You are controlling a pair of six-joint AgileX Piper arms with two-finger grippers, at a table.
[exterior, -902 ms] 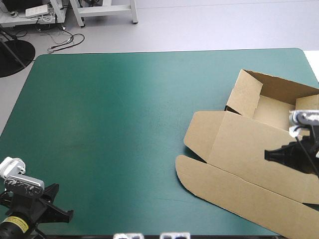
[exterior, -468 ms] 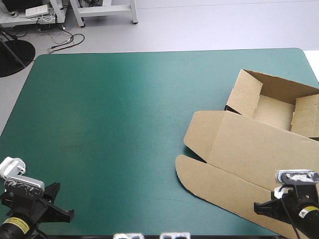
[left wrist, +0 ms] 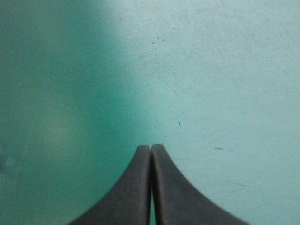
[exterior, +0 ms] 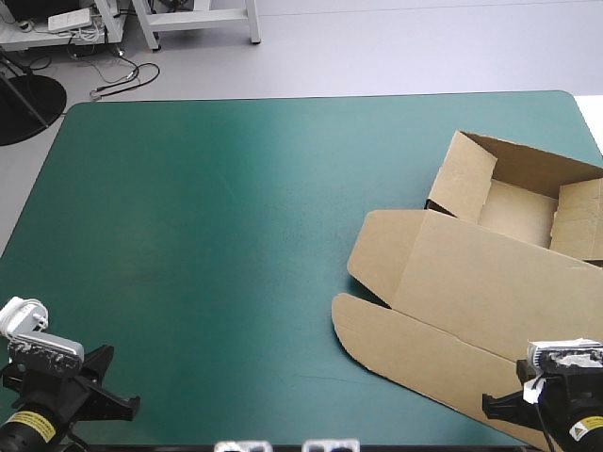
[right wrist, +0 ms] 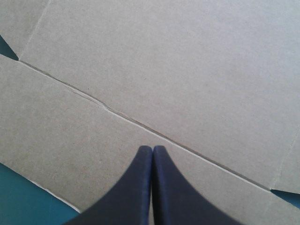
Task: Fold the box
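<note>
high view: brown box on the right side of the frame, my two grippers low in the bottom corners.
the box lies on the teal-green table as an open tray at the upper right, walls raised, its lid spread flat toward the lower right. my left gripper has its black fingers pressed together in one point over bare cover, well apart from the box. my right gripper is likewise closed with nothing between the fingers, its tip over the flat lid just short of a fold line; i cannot tell whether it touches the board.
</note>
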